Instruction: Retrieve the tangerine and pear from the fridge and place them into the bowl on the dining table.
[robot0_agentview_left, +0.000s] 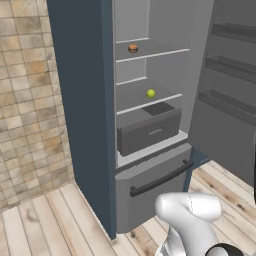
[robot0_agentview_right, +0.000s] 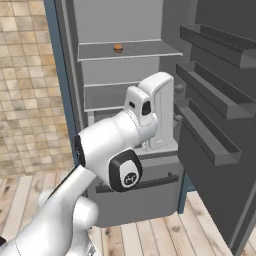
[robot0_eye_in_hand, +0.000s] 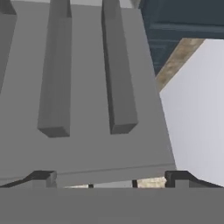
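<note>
Wide open and holding nothing, my gripper (robot0_eye_in_hand: 111, 177) faces the fridge (robot0_agentview_left: 90, 125) door's inner racks. Tangerine (robot0_agentview_left: 133, 48) sits mid upper shelf; pear (robot0_agentview_left: 151, 93) near the lower shelf's front edge. Both look light, smooth, roll-prone; I'd pinch across their middles.

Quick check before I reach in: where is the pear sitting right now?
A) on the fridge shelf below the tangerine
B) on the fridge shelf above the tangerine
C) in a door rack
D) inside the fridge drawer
A: the pear rests on the shelf under the tangerine, above the drawer.
</note>
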